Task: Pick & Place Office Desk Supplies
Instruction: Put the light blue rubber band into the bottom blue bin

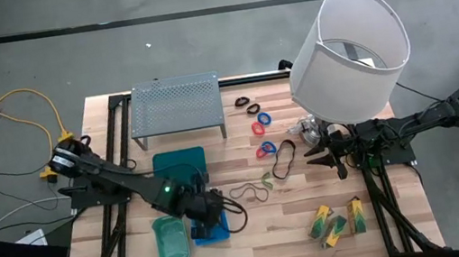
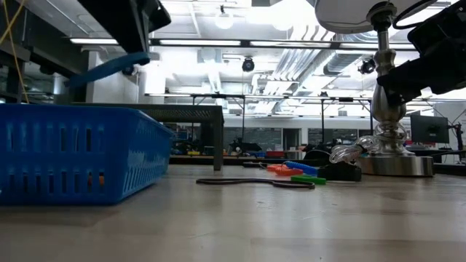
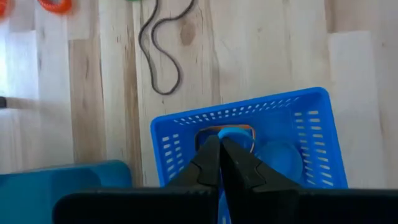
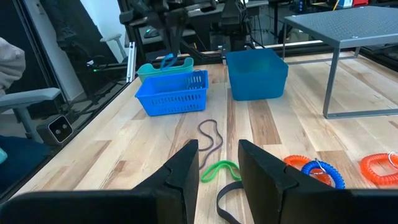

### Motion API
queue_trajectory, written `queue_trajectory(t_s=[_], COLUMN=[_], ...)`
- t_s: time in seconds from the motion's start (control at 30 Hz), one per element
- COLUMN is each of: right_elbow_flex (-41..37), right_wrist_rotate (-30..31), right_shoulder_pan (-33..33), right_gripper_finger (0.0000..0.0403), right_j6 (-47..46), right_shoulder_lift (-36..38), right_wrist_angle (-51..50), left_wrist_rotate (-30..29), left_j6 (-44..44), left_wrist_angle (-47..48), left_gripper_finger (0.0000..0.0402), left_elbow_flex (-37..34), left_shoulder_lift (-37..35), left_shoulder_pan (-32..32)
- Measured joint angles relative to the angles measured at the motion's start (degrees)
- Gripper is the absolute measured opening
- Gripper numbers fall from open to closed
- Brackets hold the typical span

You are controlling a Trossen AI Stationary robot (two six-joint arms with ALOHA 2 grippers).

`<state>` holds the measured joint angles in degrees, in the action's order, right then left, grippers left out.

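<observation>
Office supplies are lying scattered on the table (image 1: 254, 234). Left gripper (image 3: 219, 144) is hovering pinched together over the blue basket (image 3: 311, 134); right gripper (image 4: 217, 155) is waiting half-open, empty, near the green band (image 4: 219, 168)

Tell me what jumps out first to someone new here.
The big white-shaded lamp dominates the table's far right corner, with the right claw open at its base. Next, the left claw, shut, hangs over the blue basket near the front edge. Red and blue rings and black loops lie scattered mid-table.
</observation>
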<state>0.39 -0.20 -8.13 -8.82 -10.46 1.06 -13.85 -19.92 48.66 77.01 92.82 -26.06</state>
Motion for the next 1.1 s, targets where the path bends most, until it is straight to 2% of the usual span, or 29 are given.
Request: queue_trajectory(t_s=[0.27, 0.47, 0.83, 1.1], right_elbow_flex=[-0.01, 0.0, 0.01, -0.01], right_wrist_rotate=[0.01, 0.01, 0.01, 0.01], right_shoulder_pan=[0.01, -0.01, -0.01, 0.0], right_gripper_finger=[0.0101, 0.0101, 0.0101, 0.0101], right_j6=[0.01, 0.01, 0.0, 0.0], right_shoulder_lift=[-0.02, -0.29, -0.48, -0.48], right_wrist_angle=[0.07, 0.05, 0.02, 0.02], left_wrist_rotate=[-0.04, 3.34, 3.64, 3.63], left_j6=[-4.37, -7.55, -7.98, -9.0], left_wrist_angle=[-1.21, -2.44, -2.6, -2.62], left_gripper_finger=[0.0, 0.0, 0.0002, 0.0025], left_elbow_flex=[-2.04, -2.23, -2.16, -2.16], left_shoulder_lift=[4.25, 9.12, 9.13, 9.13], left_shoulder_pan=[0.83, 0.81, 1.22, 1.2])
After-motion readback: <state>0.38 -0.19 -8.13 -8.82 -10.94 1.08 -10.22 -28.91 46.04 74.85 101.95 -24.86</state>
